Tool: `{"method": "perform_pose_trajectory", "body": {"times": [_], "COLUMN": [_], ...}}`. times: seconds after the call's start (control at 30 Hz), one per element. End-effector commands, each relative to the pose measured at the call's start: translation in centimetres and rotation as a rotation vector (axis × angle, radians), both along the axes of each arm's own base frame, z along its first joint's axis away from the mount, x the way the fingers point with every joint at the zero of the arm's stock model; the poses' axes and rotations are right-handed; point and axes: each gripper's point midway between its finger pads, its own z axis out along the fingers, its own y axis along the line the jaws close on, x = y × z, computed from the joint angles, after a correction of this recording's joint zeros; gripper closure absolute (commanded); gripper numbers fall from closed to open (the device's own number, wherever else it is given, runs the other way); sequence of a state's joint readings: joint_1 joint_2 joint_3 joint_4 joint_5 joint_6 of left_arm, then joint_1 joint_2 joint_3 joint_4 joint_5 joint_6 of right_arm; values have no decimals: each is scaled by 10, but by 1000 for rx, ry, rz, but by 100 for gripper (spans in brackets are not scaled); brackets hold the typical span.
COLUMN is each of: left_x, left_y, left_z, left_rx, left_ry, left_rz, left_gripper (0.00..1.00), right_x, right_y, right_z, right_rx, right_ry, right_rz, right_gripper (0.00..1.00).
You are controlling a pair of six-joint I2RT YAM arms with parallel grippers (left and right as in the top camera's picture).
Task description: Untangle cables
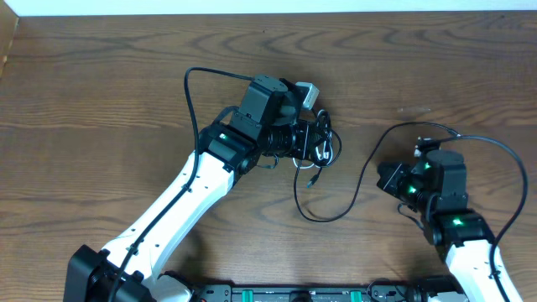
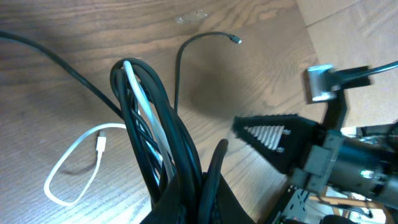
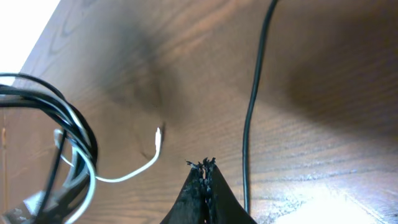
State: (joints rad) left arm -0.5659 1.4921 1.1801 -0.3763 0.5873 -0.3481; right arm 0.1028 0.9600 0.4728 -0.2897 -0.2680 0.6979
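Note:
A bundle of cables (image 1: 325,148), mostly black with one white strand, hangs in the middle of the table, and my left gripper (image 1: 309,140) is shut on it. In the left wrist view the bundle (image 2: 152,118) rises from between the fingers of the left gripper (image 2: 200,182). A white loop (image 2: 65,177) with its plug lies on the wood to the left. A loose black end (image 2: 234,40) curls above. One thin black cable (image 1: 323,218) trails from the bundle toward my right gripper (image 1: 386,178). The right gripper (image 3: 205,165) is shut on nothing, beside that black cable (image 3: 251,112).
The brown wooden table (image 1: 101,101) reaches to a white edge at the back (image 1: 252,7). Thicker black arm cables (image 1: 189,101) arc over the left arm and around the right arm (image 1: 516,172). The arm bases stand at the near edge (image 1: 294,294).

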Motion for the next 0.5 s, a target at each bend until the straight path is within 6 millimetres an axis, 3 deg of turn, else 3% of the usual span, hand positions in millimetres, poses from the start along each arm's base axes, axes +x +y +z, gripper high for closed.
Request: {"method": "perform_pose_trajectory", "body": {"times": [0.0, 0.17, 0.47], "left_x": [3, 3, 3], "left_y": [-1, -1, -1], "left_z": [21, 21, 21], "left_rx": [-30, -30, -30], "left_ry": [-43, -42, -42], "left_rz": [9, 9, 9], "left_gripper": [92, 92, 93], "right_x": [4, -4, -18], "right_y": [-1, 20, 27], "right_z": [13, 17, 7], "right_rx": [-9, 95, 188], "right_ry": [-24, -1, 118], "right_rz": [6, 87, 35], "right_gripper": [99, 99, 93]}}
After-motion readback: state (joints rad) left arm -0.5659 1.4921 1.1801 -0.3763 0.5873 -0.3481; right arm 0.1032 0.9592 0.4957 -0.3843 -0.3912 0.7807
